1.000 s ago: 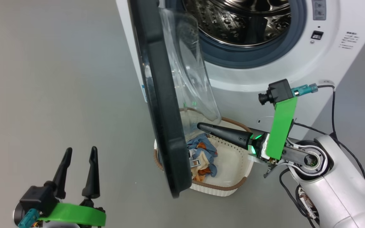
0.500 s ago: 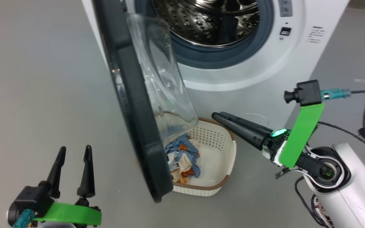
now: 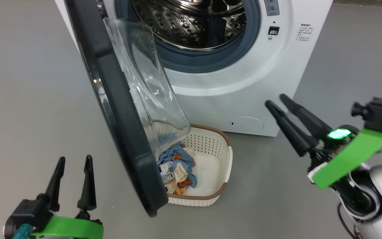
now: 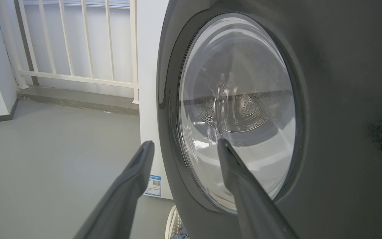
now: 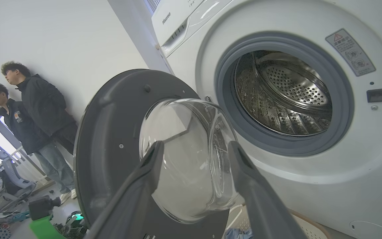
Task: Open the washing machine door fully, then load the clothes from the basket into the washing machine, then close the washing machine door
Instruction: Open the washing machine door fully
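While fingers [image 3: 287, 129] distant, clothes [image 3: 177, 164] in basket [image 3: 211, 143].

Two people [image 5: 41, 106] beside white wall [image 5: 78, 46]

Soft, even daylight — head view sharp, faint shadows on the floor [image 3: 28, 99]. Reflections streak the glass of the washing machine door [image 3: 114, 113]; wrist views bow at their edges — wide-angle distortion.

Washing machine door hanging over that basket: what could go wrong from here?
The glossy black round door overhangs the cream perforated basket, so a reach for the light blue printed clothes could knock its clear glass bowl. The clothes lie partly hidden behind the door in the head view, so a grab might miss.
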Controlling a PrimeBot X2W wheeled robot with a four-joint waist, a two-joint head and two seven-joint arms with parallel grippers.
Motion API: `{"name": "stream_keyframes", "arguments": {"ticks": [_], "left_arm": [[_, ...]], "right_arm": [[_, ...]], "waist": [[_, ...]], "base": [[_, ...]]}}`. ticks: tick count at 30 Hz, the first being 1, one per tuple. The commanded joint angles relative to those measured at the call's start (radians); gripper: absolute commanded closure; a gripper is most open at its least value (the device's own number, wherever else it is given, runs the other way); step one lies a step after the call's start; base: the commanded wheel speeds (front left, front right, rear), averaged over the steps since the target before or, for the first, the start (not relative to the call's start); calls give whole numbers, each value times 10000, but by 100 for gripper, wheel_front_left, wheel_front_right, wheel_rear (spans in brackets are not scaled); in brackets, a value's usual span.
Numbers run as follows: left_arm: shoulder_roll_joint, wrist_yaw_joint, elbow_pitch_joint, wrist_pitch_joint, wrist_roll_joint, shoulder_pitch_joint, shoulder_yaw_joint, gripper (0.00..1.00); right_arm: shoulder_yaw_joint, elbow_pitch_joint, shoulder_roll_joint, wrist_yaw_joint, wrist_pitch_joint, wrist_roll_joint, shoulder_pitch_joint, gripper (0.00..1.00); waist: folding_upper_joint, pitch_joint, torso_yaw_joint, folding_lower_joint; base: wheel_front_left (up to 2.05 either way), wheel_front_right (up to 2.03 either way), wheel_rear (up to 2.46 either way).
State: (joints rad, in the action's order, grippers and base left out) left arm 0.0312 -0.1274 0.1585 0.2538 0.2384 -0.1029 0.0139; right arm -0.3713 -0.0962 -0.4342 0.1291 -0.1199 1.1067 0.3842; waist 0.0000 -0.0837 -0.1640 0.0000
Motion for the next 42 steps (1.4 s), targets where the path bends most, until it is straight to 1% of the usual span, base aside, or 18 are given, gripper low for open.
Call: {"name": "stream_keyframes", "arguments": {"ticks": [1,4,7,11,15,17,19,20,21,25,26,29,31,35,42], "left_arm": [[190,-32,-288,80,-88,-42,-327,0],[190,-32,-324,80,-99,7,-335,0],[190,-32,-415,80,-91,157,-446,0],[190,-32,-530,80,-141,396,-597,0],[190,-32,-621,80,-160,513,-646,0],[190,-32,-658,80,-154,538,-630,0],[190,-32,-678,80,-141,547,-581,0],[190,-32,-693,80,-131,547,-537,0],[190,-32,-703,80,-128,546,-522,0],[190,-32,-729,80,-128,564,-475,0],[190,-32,-729,80,-128,564,-475,0],[190,-32,-711,80,-113,590,-447,0],[190,-32,-677,80,-116,596,-422,0],[190,-32,-664,80,-139,596,-410,0],[190,-32,-666,80,-95,578,-368,0]], "right_arm": [[-61,-325,-199,16,374,-262,-218,0],[7,-366,-598,16,1377,-846,-704,0],[128,-332,-815,16,2199,-1264,-1249,0],[330,-167,-763,16,2908,-1429,-1837,0],[474,66,-734,16,3460,-2206,-2193,0],[630,256,-575,16,3661,-2651,-2361,0],[830,438,-432,16,3766,-3299,-2533,0],[1168,588,-128,16,3803,-3856,-2713,0],[1446,557,71,16,3808,-4171,-2779,0],[2168,620,667,16,3813,-5262,-3241,0],[2168,620,667,16,3813,-5262,-3241,0],[2358,810,1029,16,3814,-5325,-3500,0],[2295,942,1086,16,3815,-5503,-3587,0],[2120,1153,1097,16,3815,-5804,-3615,0],[2106,1315,1049,16,3816,-6050,-3590,0]], "waist": [[0,9,-14,0],[0,25,-26,0],[0,47,83,0],[0,39,264,0],[0,30,385,0],[0,13,404,0],[0,2,396,0],[0,-7,378,0],[0,-16,372,0],[0,10,357,0],[0,10,357,0],[0,62,359,0],[0,104,362,0],[0,169,371,0],[0,143,303,0]], "base": [[0,0,0],[0,0,0],[0,0,0],[0,0,0],[0,0,0],[0,0,0],[0,0,0],[0,0,0],[0,0,0],[0,0,0],[0,0,0],[0,0,0],[0,0,0],[0,0,0],[0,0,0]]}}
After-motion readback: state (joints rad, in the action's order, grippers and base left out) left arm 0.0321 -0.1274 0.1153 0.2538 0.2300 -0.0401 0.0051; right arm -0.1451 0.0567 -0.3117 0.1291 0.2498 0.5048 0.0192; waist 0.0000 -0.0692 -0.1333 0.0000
